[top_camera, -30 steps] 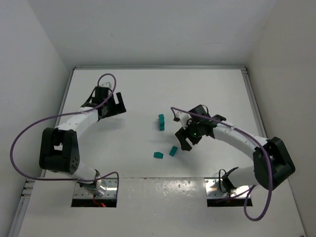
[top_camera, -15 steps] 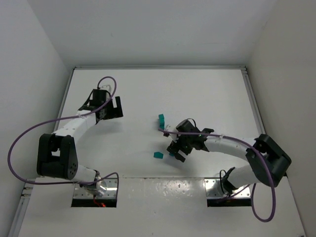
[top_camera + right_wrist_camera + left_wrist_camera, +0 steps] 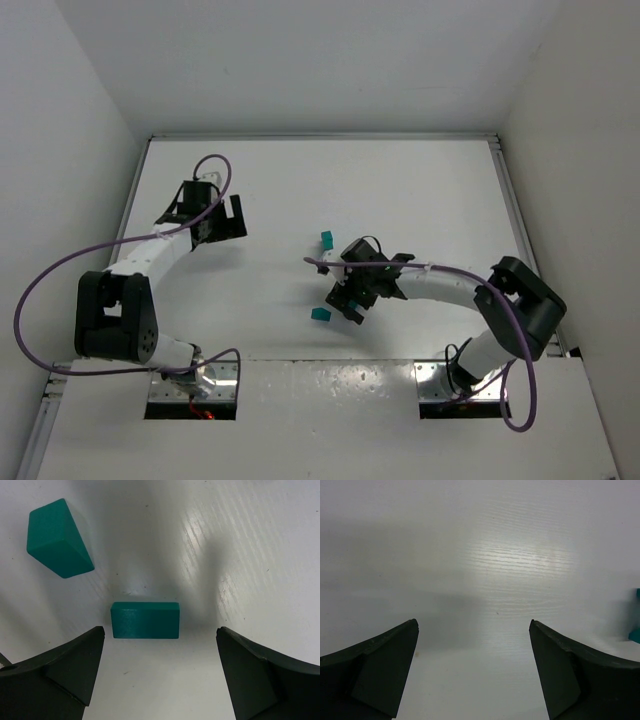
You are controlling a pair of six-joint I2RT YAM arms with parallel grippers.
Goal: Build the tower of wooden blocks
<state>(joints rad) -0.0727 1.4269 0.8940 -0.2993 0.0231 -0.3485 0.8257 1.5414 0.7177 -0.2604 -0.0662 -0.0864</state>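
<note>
A: Start from above. What sort of room is it?

B: A plain white box. Walls on the left, right and far sides close in a white tabletop with a thin raised rim. The surface is matte, with soft shadows under the arms. Purple cables loop off both arms. The bases sit on grey mounting plates at the near edge.

A: And the blocks?

B: The tower stands near the middle, a small teal stub (how many blocks tall I cannot tell from here). A loose block lies nearer the bases. The right end effector is low between the two, just beside the loose block. The left end effector is well apart from them, over bare tabletop on the left.

A: Left wrist view?

B: Its fingers are spread wide with nothing between them but white surface. That surface shows a fine wood-like grain and a broad patch of glare. A teal sliver cuts in at the right edge.

A: Right wrist?

B: Spread wide too, gripping nothing. A bar block lies flat on its long side between the fingertips. White tabletop shows on either side of it, so neither finger touches it. The loose block sits farther off at the upper left, turned at an angle. Streaky glare and a soft shadow cross the surface at the right.
</note>
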